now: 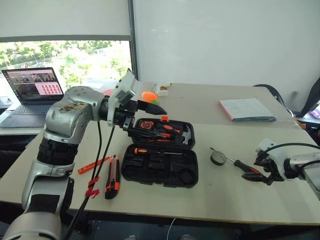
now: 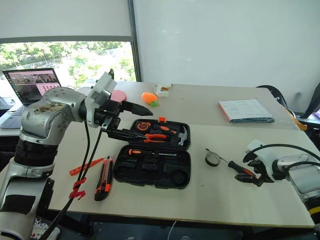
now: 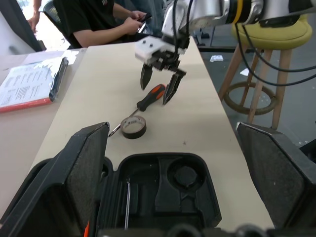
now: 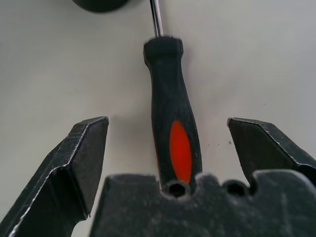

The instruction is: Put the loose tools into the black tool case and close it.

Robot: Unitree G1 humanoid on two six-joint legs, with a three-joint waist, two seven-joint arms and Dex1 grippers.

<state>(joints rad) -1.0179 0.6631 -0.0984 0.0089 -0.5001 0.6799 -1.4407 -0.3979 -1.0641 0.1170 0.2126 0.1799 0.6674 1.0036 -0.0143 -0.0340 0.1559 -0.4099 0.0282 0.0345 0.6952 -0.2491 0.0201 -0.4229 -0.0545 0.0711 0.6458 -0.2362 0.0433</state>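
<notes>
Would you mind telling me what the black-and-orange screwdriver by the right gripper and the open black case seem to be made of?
Black-and-orange handled screwdriver: handle looks like matte black rubber or plastic with a glossy orange inset; the shaft is shiny, probably steel.

Open black tool case: apparently moulded hard plastic, dull finish, judging by its shaped tool slots.

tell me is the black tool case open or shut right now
Open. The black tool case lies flat on the table with its lid folded back, showing moulded slots and orange-handled tools inside.
</notes>
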